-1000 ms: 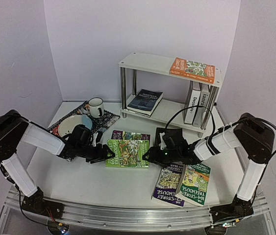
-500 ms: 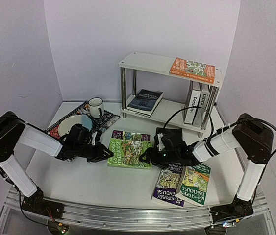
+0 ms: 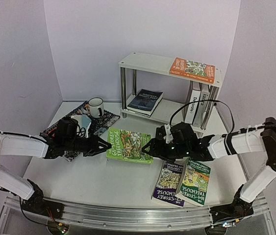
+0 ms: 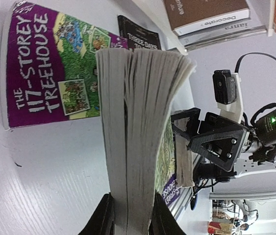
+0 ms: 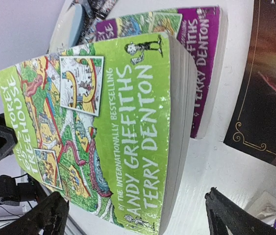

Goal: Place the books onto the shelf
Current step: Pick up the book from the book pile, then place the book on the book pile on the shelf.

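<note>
My left gripper [image 3: 101, 145] [image 4: 130, 221] is shut on the page edge of a bright green book [image 3: 128, 145] [image 4: 138, 117], which hangs tilted a little above the table. My right gripper [image 3: 148, 147] [image 5: 140, 220] stands open at the book's other end, its fingers wide on either side of the green cover [image 5: 108, 132] without touching it. A purple book [image 4: 44, 68] [image 5: 204, 58] lies flat underneath, and a black book [image 5: 270, 93] lies beside it. Two more books [image 3: 182, 182] lie near the front right. The white shelf [image 3: 147, 61] holds an orange book [image 3: 192, 70], a dark book [image 3: 145, 101] and upright white ones [image 3: 197, 104].
A white mug [image 3: 96, 106] stands on a dark patterned placemat [image 3: 103, 120] at the back left, with a plate partly hidden behind my left arm. A black cable [image 3: 196, 105] loops from my right arm up in front of the shelf.
My left gripper has closed on the green book's edge and raised it off the purple book. My right gripper has opened wide. Both arms have risen higher over the table.
</note>
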`<state>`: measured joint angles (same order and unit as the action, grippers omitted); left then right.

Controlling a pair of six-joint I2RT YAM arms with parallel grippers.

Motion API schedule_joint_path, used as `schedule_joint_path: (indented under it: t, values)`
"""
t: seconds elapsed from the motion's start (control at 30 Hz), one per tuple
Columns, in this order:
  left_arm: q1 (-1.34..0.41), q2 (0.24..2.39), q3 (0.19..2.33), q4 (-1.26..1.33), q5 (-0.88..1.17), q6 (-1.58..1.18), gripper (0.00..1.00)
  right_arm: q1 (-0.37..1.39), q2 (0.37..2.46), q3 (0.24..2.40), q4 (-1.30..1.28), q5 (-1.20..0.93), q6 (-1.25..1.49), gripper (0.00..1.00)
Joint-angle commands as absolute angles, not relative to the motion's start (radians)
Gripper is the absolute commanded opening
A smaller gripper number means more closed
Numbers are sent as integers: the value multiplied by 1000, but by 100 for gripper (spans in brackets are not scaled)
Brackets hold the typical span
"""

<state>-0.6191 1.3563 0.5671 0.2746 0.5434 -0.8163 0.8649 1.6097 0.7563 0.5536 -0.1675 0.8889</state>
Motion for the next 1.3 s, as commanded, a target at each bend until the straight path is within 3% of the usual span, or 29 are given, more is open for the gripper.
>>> schedule_joint_path:
  t: [0.0, 0.2, 0.4, 0.73, 1.1, 1.27]
  values:
    - [-610, 1248, 607, 355, 637, -862, 0, 868, 1483, 779, 414, -131, 923, 98]
    - [-608, 1191, 640, 354, 675, -894, 0, 850, 1388, 828, 313, -205, 1033, 98]
    - [-608, 1183, 694, 354, 761, -917, 0, 849, 1269, 808, 314, -173, 1102, 87]
    - [-607, 1132, 774, 354, 823, -934, 0, 848, 1225, 804, 316, -206, 1173, 82]
    - [-607, 1138, 810, 354, 854, -946, 1, 848, 1183, 762, 496, -248, 1255, 48]
    - [-608, 1145, 806, 354, 850, -948, 5, 848, 1171, 769, 520, -275, 1282, 33]
